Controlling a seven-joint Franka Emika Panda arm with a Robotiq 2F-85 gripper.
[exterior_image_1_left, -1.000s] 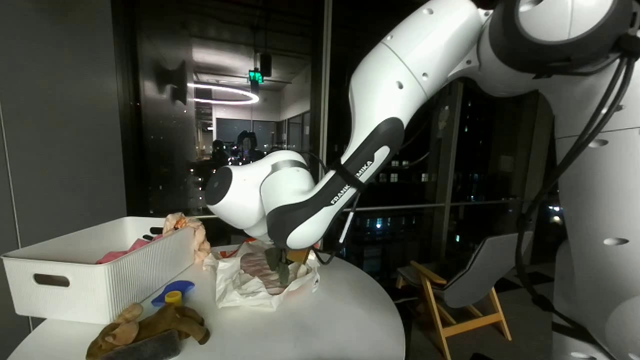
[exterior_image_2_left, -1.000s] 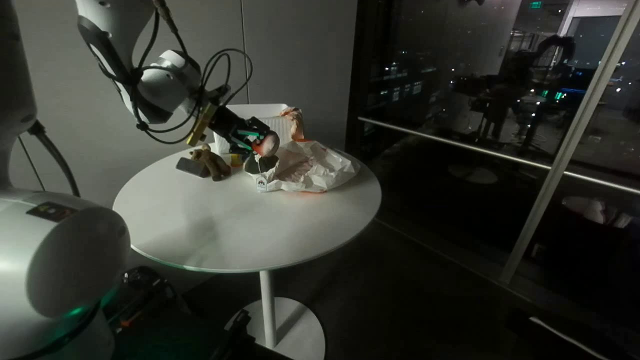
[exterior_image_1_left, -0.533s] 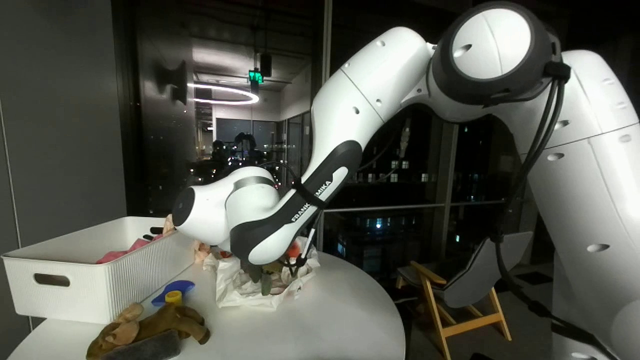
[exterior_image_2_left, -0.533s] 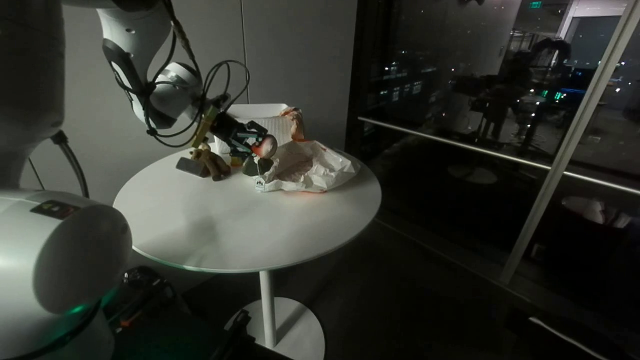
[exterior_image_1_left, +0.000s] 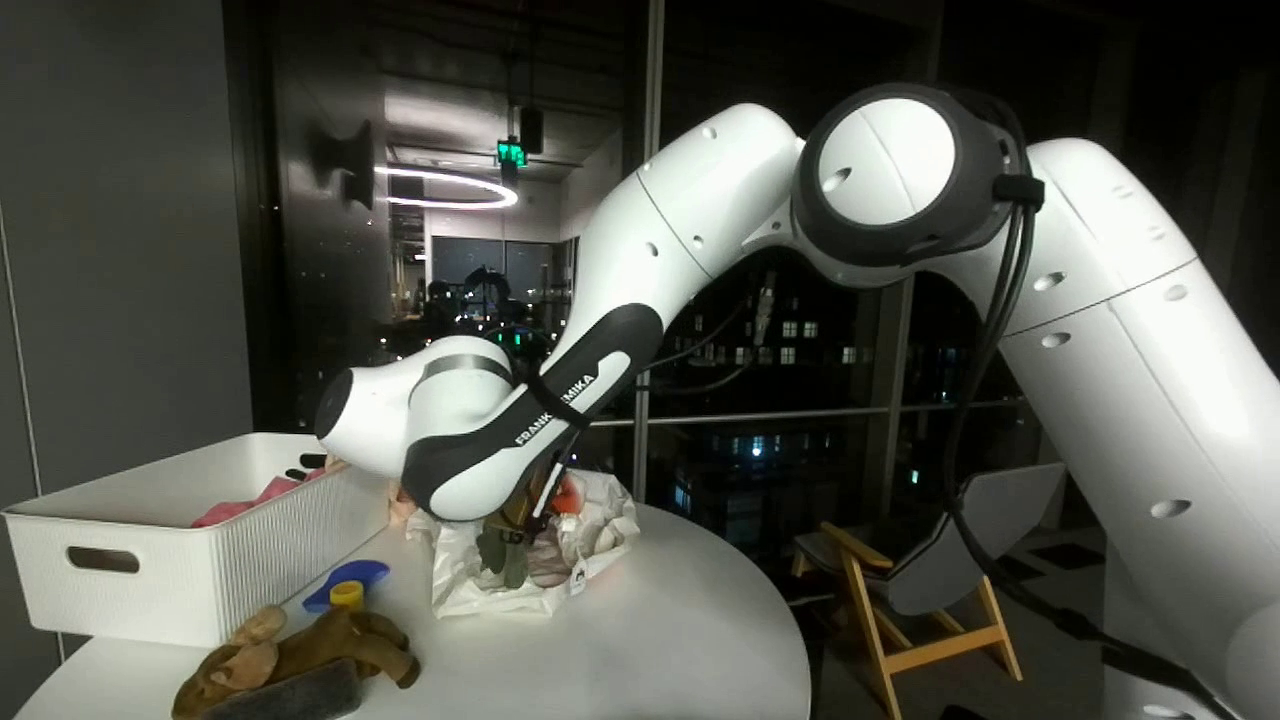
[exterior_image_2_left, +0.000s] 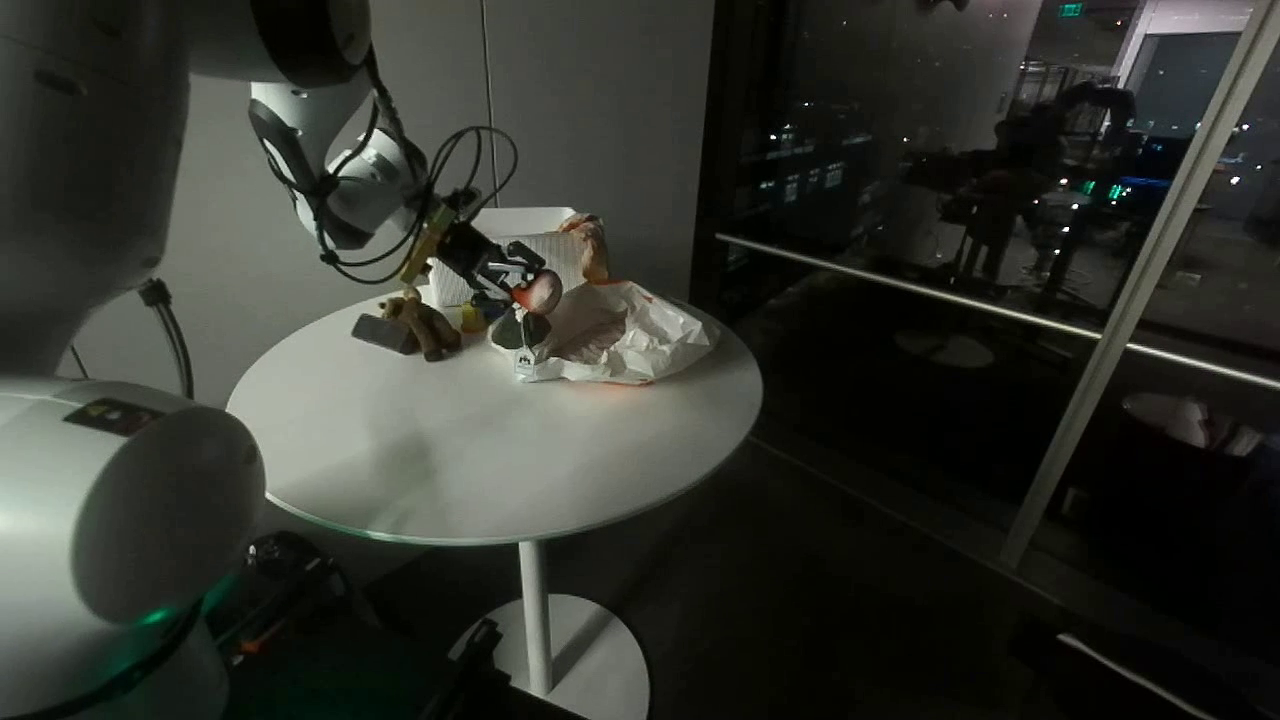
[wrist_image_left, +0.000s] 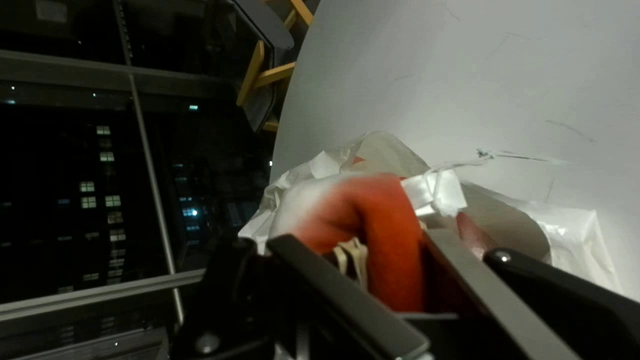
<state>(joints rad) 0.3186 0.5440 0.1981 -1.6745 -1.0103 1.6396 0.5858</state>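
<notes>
Hand (wrist_image_left: 357, 240) partly closed, jaws on either side of a red-and-white soft toy (wrist_image_left: 395, 225), which kept them apart. Toy was held clear of the round white surface (exterior_image_2_left: 450, 430). A white tag (exterior_image_2_left: 525, 358) hung below on a thin cord. Dull green piece (exterior_image_2_left: 518, 330) just under the toy; could not tell whether joined to it.

In an exterior view, crumpled white bag (exterior_image_2_left: 660, 345) lay just right of the toy, pinkish inside; contact between the two unclear. To the left of the hand sat a small yellow piece (exterior_image_2_left: 472, 318), then a brown plush animal (exterior_image_2_left: 425, 325) touching a grey block (exterior_image_2_left: 385, 333). On the far side, behind the hand, stood a white ribbed bin (exterior_image_1_left: 150, 600), peach cloth (exterior_image_2_left: 590, 245) draped over its rim; pink cloth (exterior_image_1_left: 245, 505) inside. Blue piece (exterior_image_1_left: 365, 575) near the bin, by the yellow one.

Farther out, to the right in an exterior view, a grey chair (exterior_image_1_left: 950, 540) with wooden legs stood before dark windows (exterior_image_1_left: 800, 470).
</notes>
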